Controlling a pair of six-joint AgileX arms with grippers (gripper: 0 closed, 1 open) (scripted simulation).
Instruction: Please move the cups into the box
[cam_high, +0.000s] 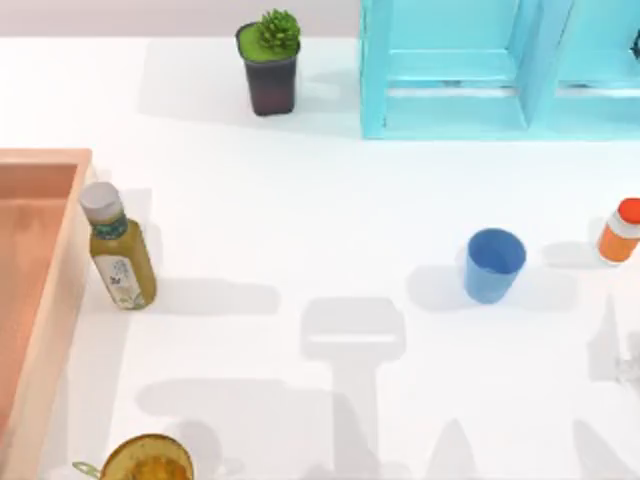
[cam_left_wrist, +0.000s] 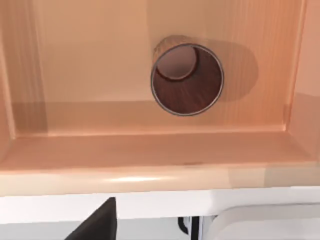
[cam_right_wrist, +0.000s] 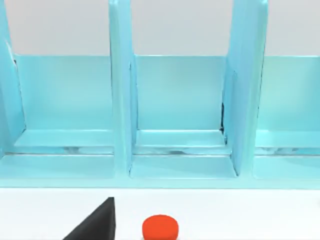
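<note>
Already the reddish-brown cup (cam_left_wrist: 187, 79) stood upright on the floor of the box (cam_left_wrist: 150, 150), as the left wrist view looked down into its dark inside from above the box's thick near wall. In the top view the box (cam_high: 50, 290) lay at the tabletop's (cam_high: 330, 200) left edge, and the yellow-green bottle (cam_high: 118, 247) with a grey cap stood just beside its right wall. The blue cup (cam_high: 493, 264) stood upright on the tabletop right of centre, well apart from the box. An orange bottle (cam_high: 621, 230) with a red cap stood near the right edge, and the same red cap (cam_right_wrist: 160, 227) appeared in the right wrist view before the light-blue shelf frame (cam_right_wrist: 175, 125). That shelf frame (cam_high: 500, 70) sat at the far right of the tabletop, with the potted plant (cam_high: 269, 62) to its left. Whether the left pincer or the right pincer was open or closed could not be told.
</note>
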